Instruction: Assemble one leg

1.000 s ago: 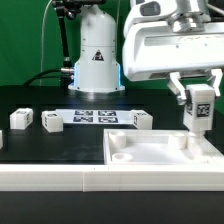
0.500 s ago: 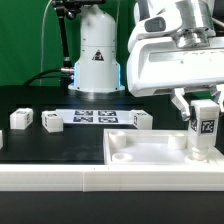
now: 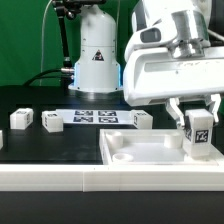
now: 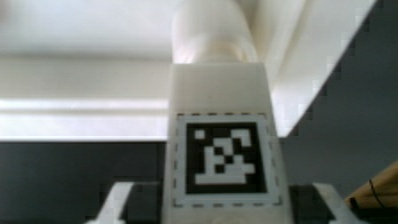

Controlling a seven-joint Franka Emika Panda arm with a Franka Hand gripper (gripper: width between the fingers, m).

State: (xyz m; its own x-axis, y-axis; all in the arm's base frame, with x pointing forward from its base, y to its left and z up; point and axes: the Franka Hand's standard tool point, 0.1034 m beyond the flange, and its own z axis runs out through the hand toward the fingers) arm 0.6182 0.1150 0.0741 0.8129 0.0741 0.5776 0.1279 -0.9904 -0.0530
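Observation:
My gripper [image 3: 197, 118] is shut on a leg [image 3: 200, 132], a white square post with a black-and-white tag facing the camera. I hold it upright over the near right corner of the large flat white panel [image 3: 150, 152], its lower end at the panel. In the wrist view the leg [image 4: 224, 120] fills the middle, tag towards the camera, with my fingers [image 4: 128, 200] on both its sides and the panel [image 4: 80, 90] behind it. More legs lie on the black table.
The marker board [image 3: 93, 116] lies flat on the table in front of the robot base [image 3: 96, 60]. A white ledge [image 3: 60, 180] runs along the front of the table. A green backdrop stands behind.
The gripper with the leg shifted down. The leg now stands lower at the panel's corner than a second ago.

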